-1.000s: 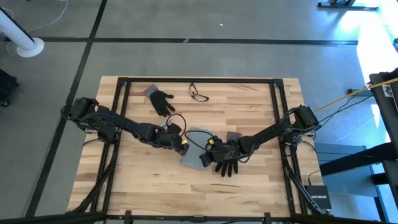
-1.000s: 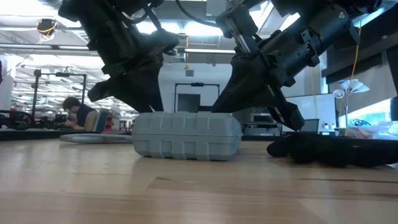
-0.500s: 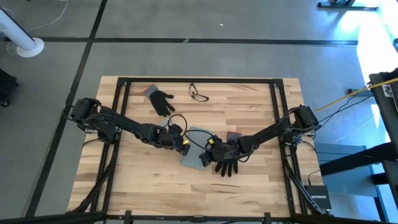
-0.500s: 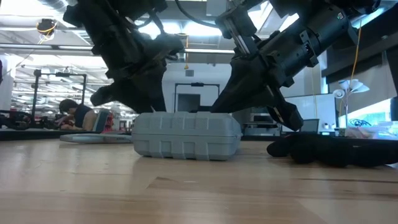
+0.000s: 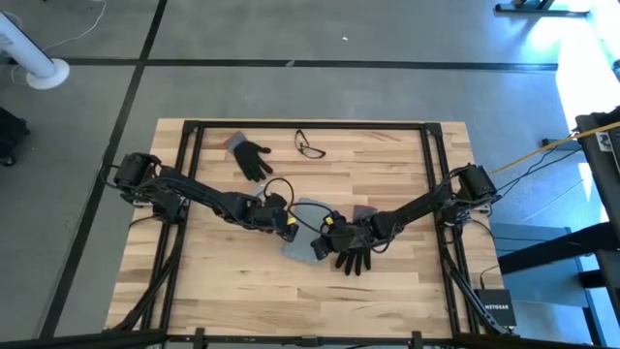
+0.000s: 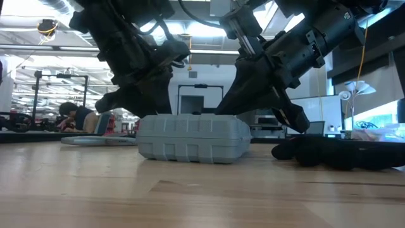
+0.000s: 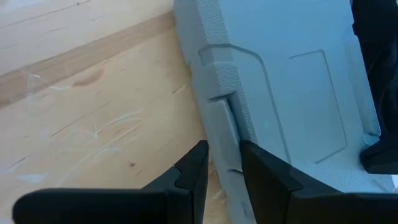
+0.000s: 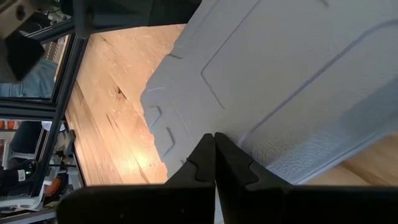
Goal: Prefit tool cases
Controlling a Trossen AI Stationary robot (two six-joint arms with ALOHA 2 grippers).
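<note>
Two claws work the flat blue-grey plastic case (image 5: 306,225): left claw (image 7: 222,163) narrowly straddling its latch edge, right claw (image 8: 214,149) closed, pressing; a slip could skid it across the wooden surface (image 5: 387,165).

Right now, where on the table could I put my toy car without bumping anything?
Bare wood on the wooden table lies along the near edge and in the far right corner. The middle is crowded: flat blue-grey plastic case, left gripper, right gripper, black glove.
</note>
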